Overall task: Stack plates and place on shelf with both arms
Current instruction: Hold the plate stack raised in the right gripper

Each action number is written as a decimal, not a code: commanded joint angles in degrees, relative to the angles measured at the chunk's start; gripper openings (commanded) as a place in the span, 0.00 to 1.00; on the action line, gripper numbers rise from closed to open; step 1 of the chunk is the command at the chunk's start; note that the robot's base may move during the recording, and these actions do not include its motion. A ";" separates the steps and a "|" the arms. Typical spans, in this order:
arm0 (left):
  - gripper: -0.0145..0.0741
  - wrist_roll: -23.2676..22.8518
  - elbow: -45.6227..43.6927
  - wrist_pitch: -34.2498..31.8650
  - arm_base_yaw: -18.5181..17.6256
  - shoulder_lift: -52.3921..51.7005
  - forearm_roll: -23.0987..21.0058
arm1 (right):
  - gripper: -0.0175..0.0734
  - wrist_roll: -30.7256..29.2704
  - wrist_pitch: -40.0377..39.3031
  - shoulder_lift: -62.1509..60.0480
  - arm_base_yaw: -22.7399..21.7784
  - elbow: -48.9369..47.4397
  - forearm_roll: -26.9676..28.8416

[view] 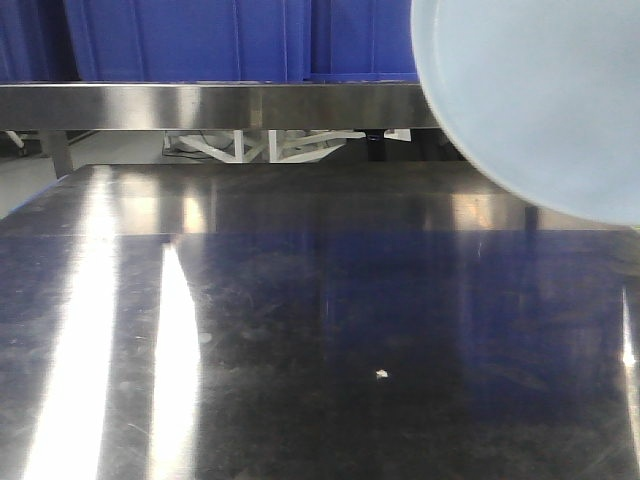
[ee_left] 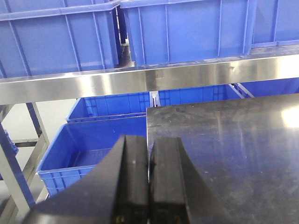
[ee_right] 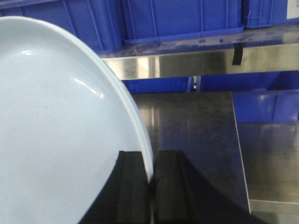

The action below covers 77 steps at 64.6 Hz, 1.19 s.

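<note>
1. Plate (view: 540, 100): only one pale bluish-white plate was in view. It hung tilted in the air at the upper right of the front view, clear of the dark steel surface (view: 300, 330) and in front of the shelf (view: 200, 104) with its brushed rail. The second plate appeared in no view.
2. The right jaws were closed on the plate's rim, one on each face of the edge. In the right wrist view the plate (ee_right: 56, 130) stood steeply on edge and spread up and to the left of the grip.
3. The left jaws were pressed together with nothing between them. They hovered above the near left corner of the surface (ee_left: 224, 154), with blue crates (ee_left: 93, 149) below and beyond it.
4. Handling, as a judgement: the plate looked glazed, stiff and brittle, so it was probably slick under the jaws and fairly weighty for a single pinch. Held at one point on the rim, it could pivot or slide out.
5. The low upturned rim seemed the only real hold. A second grip on the opposite rim would steady it, and it should be set down softly to avoid chipping.
6. More blue crates (view: 180, 40) stood above the shelf rail, and a free spot there could not be made out.
</note>
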 commanded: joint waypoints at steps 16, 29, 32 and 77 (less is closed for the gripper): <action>0.25 -0.31 -1.78 -5.02 0.15 0.32 0.01 | 0.25 -0.19 -5.90 -3.11 -0.27 -1.52 -0.30; 0.25 -0.31 -1.78 -5.02 0.15 0.32 0.01 | 0.25 -0.19 -5.84 -3.11 -0.27 -1.52 -0.30; 0.25 -0.31 -1.78 -5.02 0.15 0.32 0.01 | 0.25 -0.19 -5.84 -3.11 -0.27 -1.52 -0.30; 0.25 -0.31 -1.78 -5.02 0.15 0.32 0.01 | 0.25 -0.19 -5.42 -3.11 -0.27 -1.52 -0.30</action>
